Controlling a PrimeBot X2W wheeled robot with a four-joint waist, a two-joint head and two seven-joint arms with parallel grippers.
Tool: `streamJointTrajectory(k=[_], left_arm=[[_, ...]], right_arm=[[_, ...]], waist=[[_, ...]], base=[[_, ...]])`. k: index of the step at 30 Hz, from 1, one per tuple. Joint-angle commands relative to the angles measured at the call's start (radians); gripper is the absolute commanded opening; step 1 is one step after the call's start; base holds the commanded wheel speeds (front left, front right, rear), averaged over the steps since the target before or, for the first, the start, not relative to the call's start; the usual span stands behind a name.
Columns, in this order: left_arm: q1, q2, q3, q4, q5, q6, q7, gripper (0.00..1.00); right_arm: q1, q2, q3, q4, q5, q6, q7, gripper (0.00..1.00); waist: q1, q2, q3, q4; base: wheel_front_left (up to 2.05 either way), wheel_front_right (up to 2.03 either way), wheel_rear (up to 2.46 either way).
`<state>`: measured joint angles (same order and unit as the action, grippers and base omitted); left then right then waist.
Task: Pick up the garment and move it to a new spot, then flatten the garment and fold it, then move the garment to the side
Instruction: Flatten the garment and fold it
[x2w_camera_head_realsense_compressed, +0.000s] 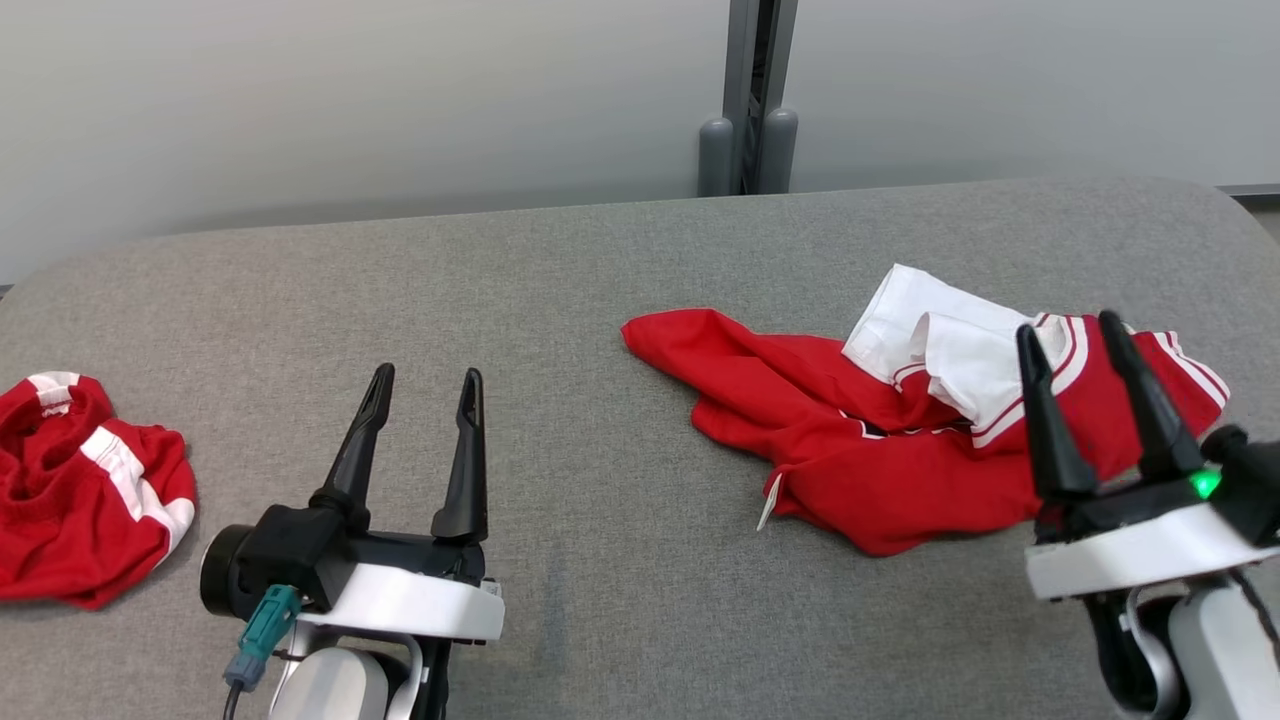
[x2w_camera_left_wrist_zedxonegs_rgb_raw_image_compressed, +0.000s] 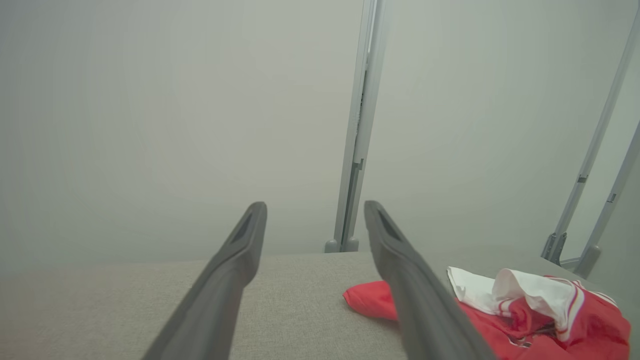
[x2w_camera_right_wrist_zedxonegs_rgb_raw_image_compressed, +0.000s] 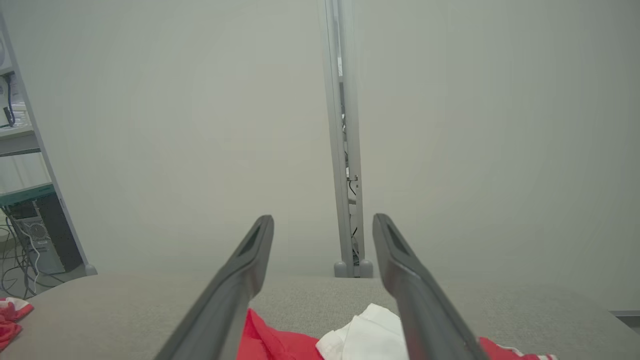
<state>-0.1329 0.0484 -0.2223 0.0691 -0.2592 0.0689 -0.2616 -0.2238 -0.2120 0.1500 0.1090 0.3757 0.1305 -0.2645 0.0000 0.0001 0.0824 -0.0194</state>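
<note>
Our right pincer (x2w_camera_head_realsense_compressed: 1068, 325) stands with its two dark fingers spread wide and nothing between them; it grips nothing. The garment (x2w_camera_head_realsense_compressed: 860, 470), a red top with white sleeves and white-striped trim, lies crumpled on the grey desk (x2w_camera_head_realsense_compressed: 600, 290) directly under and ahead of that pincer. Its bulk stretches off to the pincer's left, and a small white tag shows at its near edge. From the head we see the fingers overlapping the striped red part of the cloth, yet they are well above it and do not touch it. Our left pincer (x2w_camera_head_realsense_compressed: 428, 371) is likewise spread and empty, hanging over bare desk well to the left of the right pincer; the garment sits ahead and to its right, apart from it. A second red garment (x2w_camera_head_realsense_compressed: 80, 490) with white bands lies bunched to the left pincer's left, near the desk's edge and clear of its fingers. Beyond both pincers, past the far edge of the desk, a grey post (x2w_camera_head_realsense_compressed: 750, 100) rises against a pale wall (x2w_camera_head_realsense_compressed: 350, 100).
</note>
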Motion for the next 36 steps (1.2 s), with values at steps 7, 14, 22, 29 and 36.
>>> streamJointTrajectory(k=[7, 14, 22, 29, 36], left_arm=[[0.016, 0.004, 0.011, 0.006, -0.004, 0.002, -0.003, 1.00], [0.006, 0.004, 0.003, 0.015, -0.003, -0.008, -0.003, 1.00], [-0.018, 0.004, -0.033, 0.022, -0.015, -0.002, -0.003, 1.00], [-0.025, 0.004, -0.078, 0.030, -0.040, 0.014, -0.003, 1.00], [-0.028, 0.003, -0.101, 0.032, -0.058, 0.027, -0.003, 1.00]], right_arm=[[0.053, 0.030, 0.034, 0.007, -0.043, 0.000, -0.002, 1.00], [-0.010, -0.008, 0.093, 0.090, -0.091, 0.000, -0.002, 1.00], [-0.205, -0.036, 0.234, 0.312, -0.127, 0.000, 0.093, 1.00], [-0.370, -0.061, 0.350, 0.527, -0.069, 0.000, 0.234, 1.00], [-0.473, -0.103, 0.464, 0.656, -0.016, 0.000, 0.300, 1.00]], waist=[[0.0000, -0.0001, 0.005, 0.005], [0.0000, -0.0001, 0.023, 0.048], [0.0000, -0.0001, 0.066, 0.137], [0.0000, -0.0001, 0.109, 0.254], [0.0000, -0.0001, 0.132, 0.330]], base=[[0.00, 0.00, 0.00], [0.00, 0.00, 0.00], [0.00, 0.00, 0.00], [0.00, 0.00, 0.00], [0.00, 0.00, 0.00]])
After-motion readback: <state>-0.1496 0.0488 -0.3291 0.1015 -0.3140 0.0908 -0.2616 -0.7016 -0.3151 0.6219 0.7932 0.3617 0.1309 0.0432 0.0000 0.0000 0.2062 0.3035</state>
